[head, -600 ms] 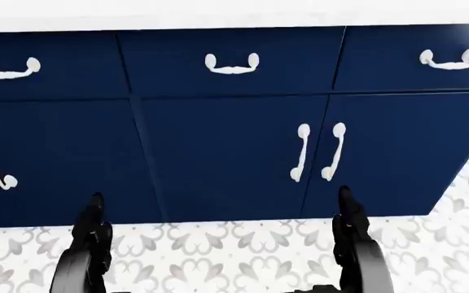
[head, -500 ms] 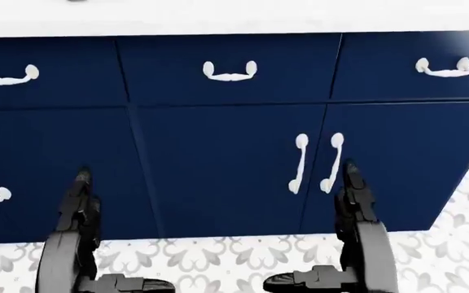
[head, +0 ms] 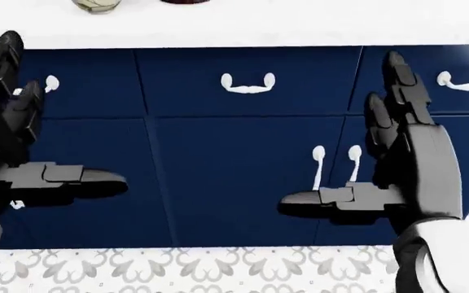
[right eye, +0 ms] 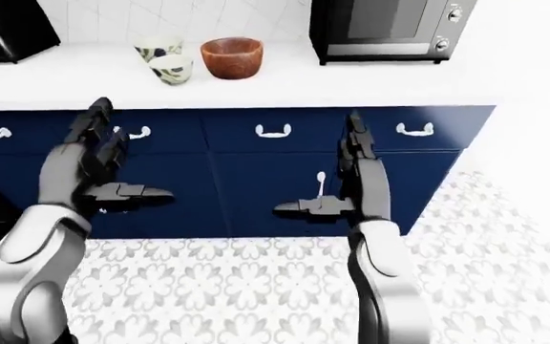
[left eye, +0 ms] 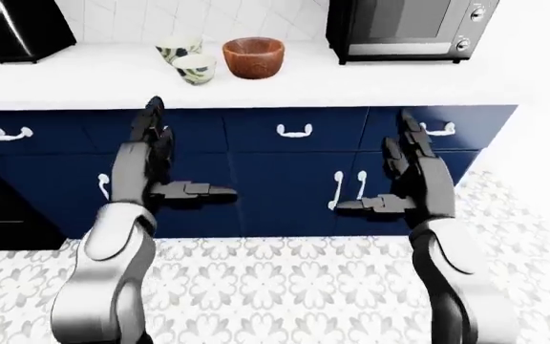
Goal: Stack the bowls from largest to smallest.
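Three bowls stand on the white counter [left eye: 285, 82] at the top of the left-eye view. The brown bowl [left eye: 253, 57] is the widest. Left of it are two smaller white bowls with green patterns, one [left eye: 179, 48] further up and one [left eye: 196, 69] nearer the counter edge. My left hand [left eye: 175, 154] and right hand [left eye: 390, 172] are raised before the navy cabinets, below the counter edge. Both are open, fingers up and thumbs pointing inward, holding nothing. In the head view only the bottoms of a patterned bowl [head: 96, 5] and the brown bowl show.
A microwave [left eye: 413, 29] sits on the counter to the right of the bowls, and a black appliance [left eye: 7, 29] at the far left. Navy drawers and doors [left eye: 275, 186] with white handles fill the space under the counter. Patterned tiles [left eye: 275, 287] cover the floor.
Both hands have risen from the bottom of the head view to cabinet height, thumbs now spread. The whole picture has shifted down and a little right, so the camera has moved.
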